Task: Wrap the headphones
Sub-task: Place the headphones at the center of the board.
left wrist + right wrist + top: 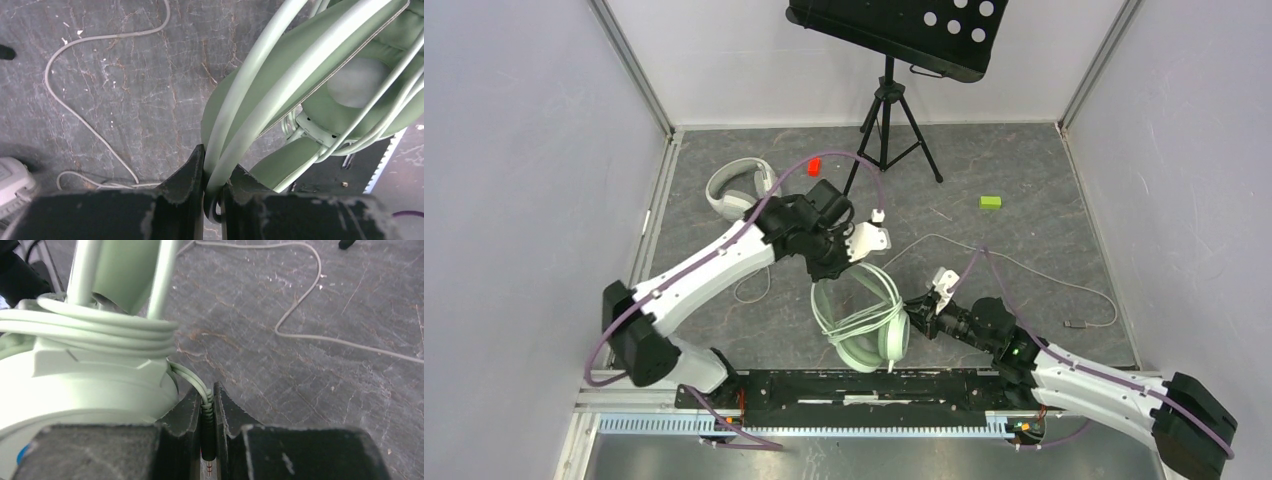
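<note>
Winding is looking nearly finished on the mint-green headphones [864, 320], which are being held between the two arms near the front edge of the table [1044, 160]. Their cable [100, 330] is lying in several turns around the headset. The left hand [212, 167] is pinching the headband. The right hand [210, 400] is pinching the plug end [208, 437] beside an earcup, so securing it is probably what is left. The white-grey headphones [736, 186] are lying far left, apparently unwrapped, and a loose cable [1044, 275] is trailing to the right.
</note>
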`<state>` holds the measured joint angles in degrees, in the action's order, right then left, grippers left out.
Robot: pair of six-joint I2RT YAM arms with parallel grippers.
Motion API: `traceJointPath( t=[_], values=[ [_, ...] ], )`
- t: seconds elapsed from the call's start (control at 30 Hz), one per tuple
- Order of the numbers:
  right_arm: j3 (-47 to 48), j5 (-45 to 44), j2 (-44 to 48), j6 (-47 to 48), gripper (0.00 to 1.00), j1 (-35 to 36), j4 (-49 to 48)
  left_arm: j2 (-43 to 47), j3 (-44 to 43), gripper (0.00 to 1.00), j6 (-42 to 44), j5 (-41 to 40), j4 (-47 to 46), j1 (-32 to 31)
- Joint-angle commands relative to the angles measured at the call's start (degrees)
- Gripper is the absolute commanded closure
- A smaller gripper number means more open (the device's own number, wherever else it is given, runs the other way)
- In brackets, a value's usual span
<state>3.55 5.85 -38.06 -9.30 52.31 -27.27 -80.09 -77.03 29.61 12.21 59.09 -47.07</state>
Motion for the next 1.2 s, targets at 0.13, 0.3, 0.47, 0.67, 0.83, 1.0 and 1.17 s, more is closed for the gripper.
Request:
traceJointPath(
  t=[0.13,0.3,0.47,0.67,0.83,1.0,1.17],
  values=[
    [-1.35,-3.47,-6.46,8.43,0.95,-0.98,-6.78,-13.40,-8.74,0.87,12.20,-6.57,14.06,0.14],
    [0.60,-0.79,-14.70,13.48,0.94,-0.94,-8.76,-20.15,-13.02,0.86,16.11,-8.36,14.90,0.14],
    [0.97,-2.65,-18.32,15.67,0.94,-0.90,-9.98,-26.99,-17.11,0.84,18.05,-10.20,15.53,0.06],
    [0.62,-6.76,-17.79,17.55,0.88,-0.92,-7.43,-32.46,-20.12,0.78,19.75,-10.17,11.46,-1.32],
    [-0.40,-9.07,-16.82,17.32,0.85,-0.87,-5.52,-35.13,-22.32,0.70,20.78,-10.64,7.16,-3.48],
    [-2.00,-9.41,-16.39,15.87,0.81,-0.88,-5.87,-37.74,-23.98,0.60,21.83,-11.02,4.72,-5.74],
    [-2.44,-11.25,-17.11,14.53,0.81,-0.85,-4.73,-39.23,-24.31,0.59,21.41,-10.66,3.53,-6.54]
  ],
)
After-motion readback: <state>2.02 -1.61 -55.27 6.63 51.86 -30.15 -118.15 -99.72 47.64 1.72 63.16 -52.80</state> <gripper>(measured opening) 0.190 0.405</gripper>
